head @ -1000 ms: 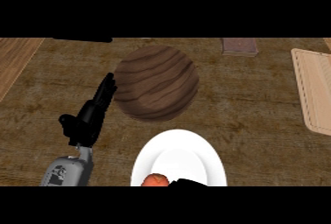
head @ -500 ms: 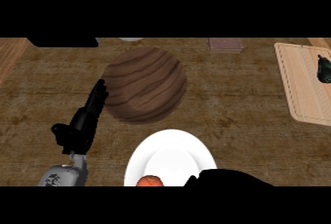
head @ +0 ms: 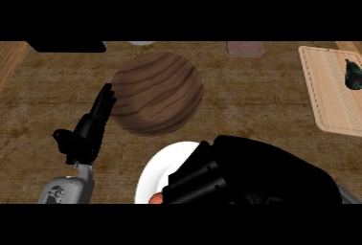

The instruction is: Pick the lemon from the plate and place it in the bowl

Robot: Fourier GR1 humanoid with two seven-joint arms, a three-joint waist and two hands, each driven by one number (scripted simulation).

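Black right hand [head: 212,179] now fills the near foreground over the white round plate [head: 152,174], far bigger than a second ago; it has come down for the lemon, which is out of sight, an orange barely visible at the fingertips, fingers curled, grasp unconfirmed. Left hand [head: 88,134] rests open, fingers straight, beside the brown wooden bowl [head: 157,93], which sits just beyond the plate, unobstructed. Far right edge: pale wooden cutting board [head: 332,98].

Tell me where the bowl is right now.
In the head view the wooden bowl sits at the counter's upper middle, just beyond the white plate, with the open left hand at its left side.
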